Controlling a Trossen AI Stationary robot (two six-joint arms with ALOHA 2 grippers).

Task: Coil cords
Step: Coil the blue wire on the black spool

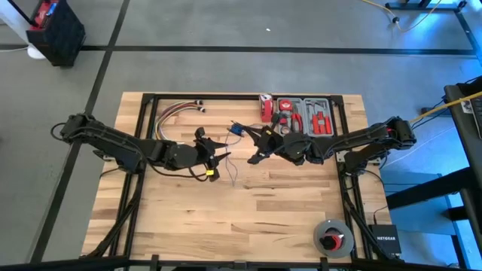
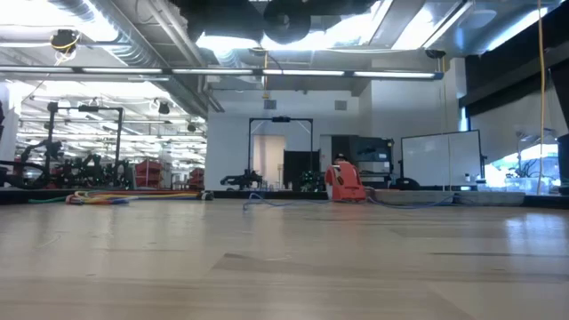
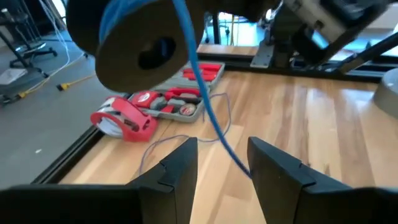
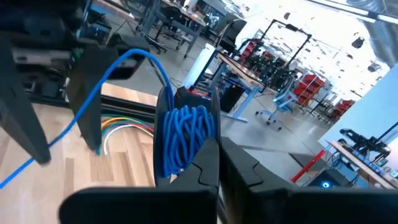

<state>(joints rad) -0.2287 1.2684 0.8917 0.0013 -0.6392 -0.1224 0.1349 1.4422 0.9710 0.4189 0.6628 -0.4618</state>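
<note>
A dark spool (image 3: 137,43) wound with blue cord (image 4: 183,140) hangs above the table's middle, with my right gripper (image 4: 217,165) shut on it. From the spool, one strand of the cord (image 3: 208,106) runs down through the gap of my open left gripper (image 3: 222,165), which faces the spool from the table's left. In the high view, the left gripper (image 1: 217,156) and the right gripper (image 1: 256,143) stand close together, with the spool (image 1: 236,129) between them toward the far side. More thin cord (image 1: 232,172) lies in slack loops on the wood below. My right gripper pinches the rim of one flange (image 4: 210,134) of the spool between its two shut fingers, which come about level from the table's right. The spool is lifted clear of the table and shows edge-on in the right wrist view. My left gripper has the strand between its fingers; whether it touches one finger (image 3: 273,177), I cannot tell.
A grey case of red tools and a red tape measure (image 1: 266,108) lie at the far edge. A bundle of coloured wires (image 1: 177,113) lies at the far left. A round reel (image 1: 334,237) sits at the near right corner. The near half is bare wood.
</note>
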